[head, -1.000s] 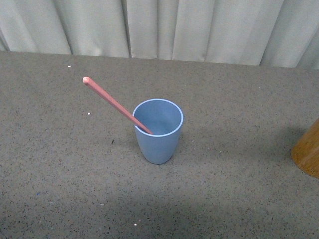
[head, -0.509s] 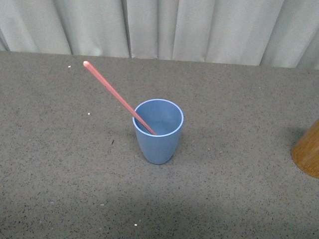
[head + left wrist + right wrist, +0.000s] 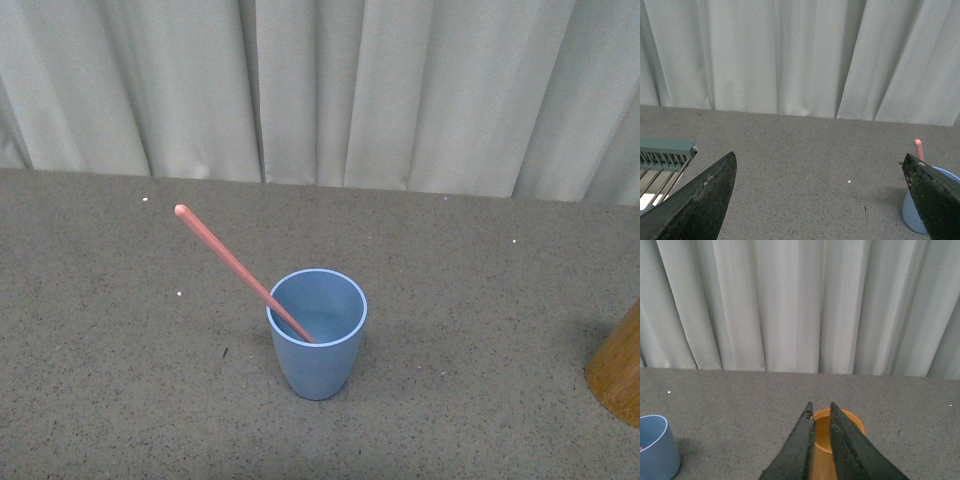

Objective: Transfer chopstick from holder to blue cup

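The blue cup (image 3: 317, 333) stands upright on the grey table in the front view. One salmon-pink chopstick (image 3: 240, 270) leans in it, its rounded end up and to the left. The wood-coloured holder (image 3: 619, 367) shows only in part at the right edge. Neither gripper shows in the front view. In the left wrist view my left gripper (image 3: 819, 165) is open and empty, with the cup (image 3: 917, 216) and the chopstick tip (image 3: 918, 148) beside its one finger. In the right wrist view my right gripper (image 3: 821, 409) is shut and empty above the holder (image 3: 839, 426), which looks empty inside; the cup (image 3: 656, 446) is off to one side.
Pale pleated curtains (image 3: 330, 90) hang behind the table's far edge. A green-framed wire rack (image 3: 662, 155) shows in the left wrist view beyond the left finger. The table surface (image 3: 470, 300) is grey and speckled.
The front view has tilted up, so more curtain shows and the cup sits lower in frame. The chopstick swung more upright, then settled leaning left in the cup.
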